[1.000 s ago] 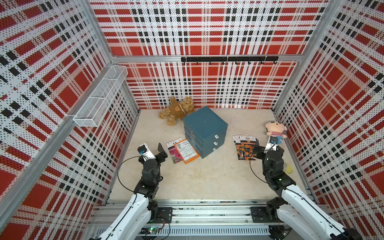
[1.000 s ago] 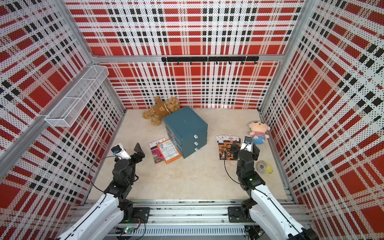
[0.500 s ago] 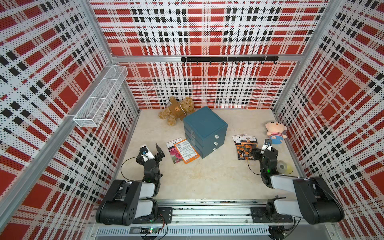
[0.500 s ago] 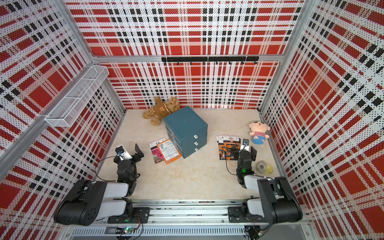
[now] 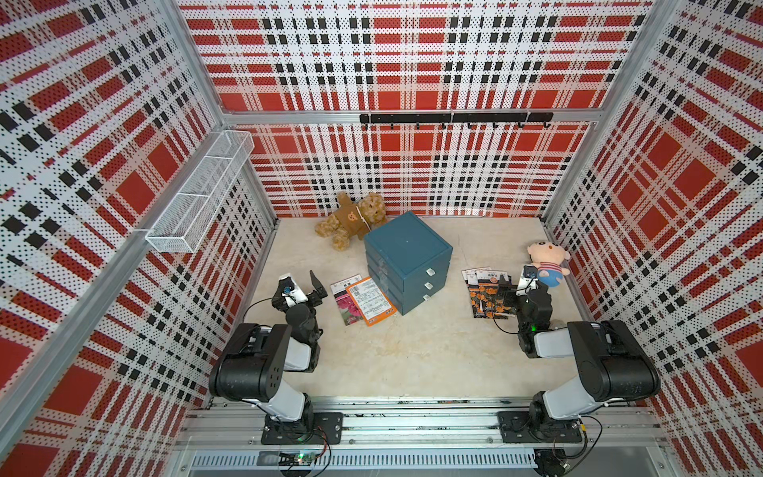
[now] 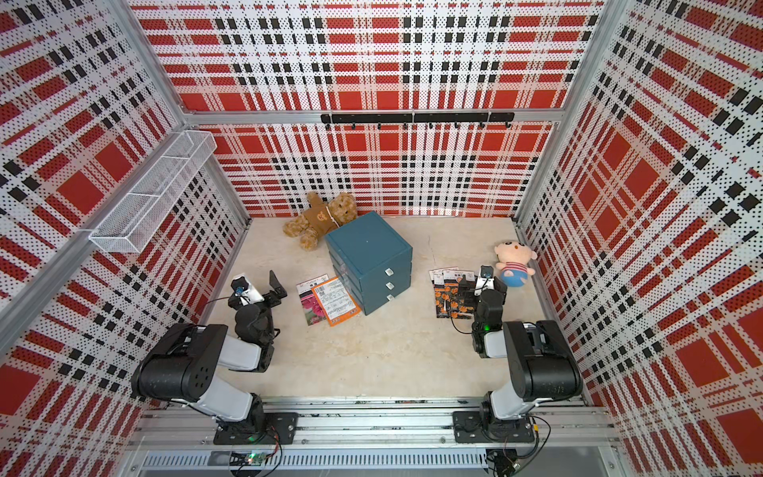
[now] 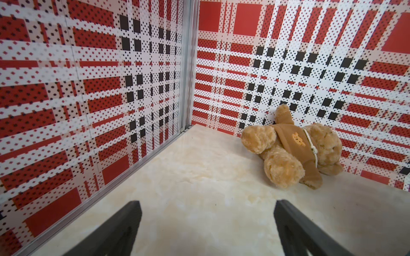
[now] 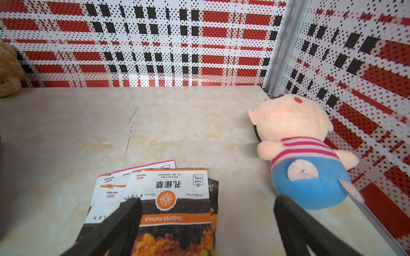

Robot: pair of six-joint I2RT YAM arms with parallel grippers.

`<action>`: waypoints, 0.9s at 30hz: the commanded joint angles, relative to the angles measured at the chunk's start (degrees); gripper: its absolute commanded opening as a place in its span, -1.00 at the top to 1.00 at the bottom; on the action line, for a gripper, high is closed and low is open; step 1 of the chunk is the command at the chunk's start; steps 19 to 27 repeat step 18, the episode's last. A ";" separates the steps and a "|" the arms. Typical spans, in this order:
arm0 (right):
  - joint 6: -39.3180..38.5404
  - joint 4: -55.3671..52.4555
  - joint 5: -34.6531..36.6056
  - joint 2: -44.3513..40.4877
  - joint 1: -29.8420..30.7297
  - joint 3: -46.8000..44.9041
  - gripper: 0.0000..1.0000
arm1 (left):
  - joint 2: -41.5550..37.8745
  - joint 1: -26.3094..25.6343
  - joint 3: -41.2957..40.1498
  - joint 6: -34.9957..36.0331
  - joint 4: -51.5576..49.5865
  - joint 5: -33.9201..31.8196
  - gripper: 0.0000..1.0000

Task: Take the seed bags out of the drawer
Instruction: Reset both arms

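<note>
Teal drawer cabinet [image 5: 406, 260] sat mid-worktop [image 5: 413, 355], its three drawers [image 5: 427, 285] all flush shut in both top views. Seed bags [image 5: 487, 293] lay out on the worktop in two lots. Right arm's side: an overlapping fan of orange-flower packs, clear of the cabinet. Left arm's side: a pink-flower bag [image 5: 344, 303] partly under an orange-bordered bag [image 5: 370, 300] with a white label, close against the cabinet's side. Touching or not, I could not tell.

Right end effector [image 8: 206, 198] was released, jaws wide, holding nothing, low over the near edge of the fan. One finger crossed the top pack in the wrist view, contact unclear. Left end effector [image 7: 208, 202] was likewise spread and empty, above bare worktop. Both arms sat folded near the base rail.

My read: task done or nearly so. With the drawers shut, I could not see whether any bag lay inside, so that check was left.

Around: brown teddy bear [image 5: 351, 219] behind the cabinet by the back wall. Pink doll [image 5: 547, 264] just beside the right end effector, near the fan. Wire basket [image 5: 198, 198] on the left wall, well apart. Nothing blocked the drawer fronts. The doll crowded the right side most.
</note>
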 commanded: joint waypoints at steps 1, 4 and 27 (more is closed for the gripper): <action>0.64 0.81 -1.57 -0.28 -0.22 0.04 -1.00 | 0.22 -0.20 0.09 0.99 -0.67 -0.18 -0.98; 0.67 0.90 -1.58 -0.29 -0.24 0.07 -1.00 | 0.22 -0.17 0.17 0.99 -0.66 -0.18 -0.98; 0.68 0.60 -1.97 -0.17 -0.42 0.17 -1.00 | 0.19 -0.31 0.14 1.28 -0.66 -0.27 -0.98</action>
